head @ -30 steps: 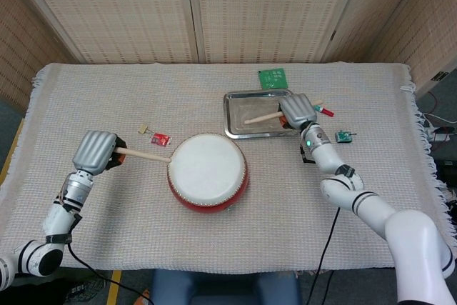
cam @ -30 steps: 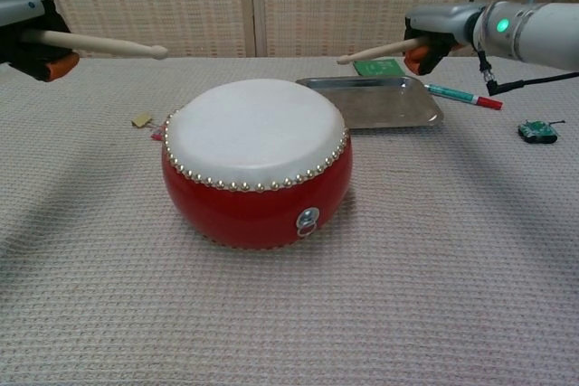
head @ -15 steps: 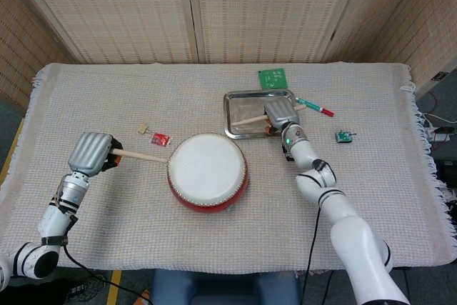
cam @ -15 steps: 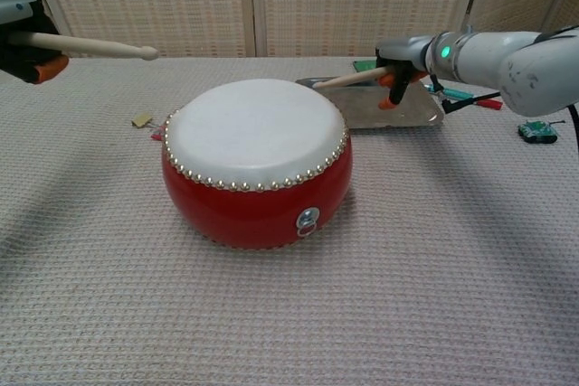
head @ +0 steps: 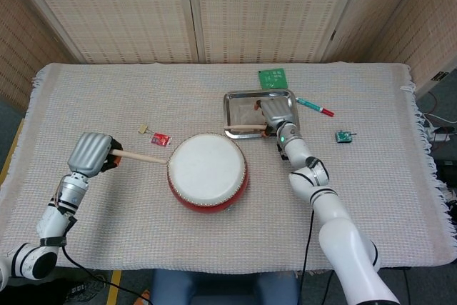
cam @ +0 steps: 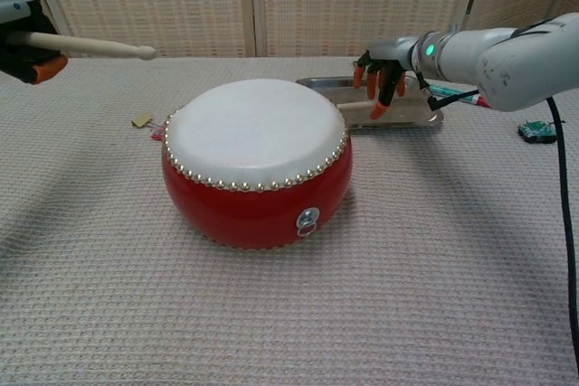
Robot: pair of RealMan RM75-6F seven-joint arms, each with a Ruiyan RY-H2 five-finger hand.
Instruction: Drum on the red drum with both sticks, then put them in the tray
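Note:
The red drum [head: 208, 172] [cam: 257, 160] with its white skin stands at the middle of the table. My left hand [head: 91, 153] [cam: 23, 33] grips one wooden stick [head: 139, 156] [cam: 90, 42], held level to the left of the drum with its tip short of the skin. Behind the drum to the right lies the metal tray [head: 239, 108] [cam: 412, 113]. My right hand [head: 277, 113] [cam: 380, 79] hovers over the tray, fingers spread and pointing down, holding nothing. The second stick [head: 243, 128] [cam: 357, 106] lies in the tray under those fingers.
A green circuit board [head: 271, 77] lies behind the tray and a red-tipped pen [head: 314, 106] to its right. A small green part [head: 344, 136] [cam: 534, 131] sits further right. A red tag [head: 161, 139] and a tan tag [head: 143, 130] lie left of the drum.
My right hand moved left over the tray, lowered and let go of its stick, which now lies in the tray. The left hand and its stick barely moved.

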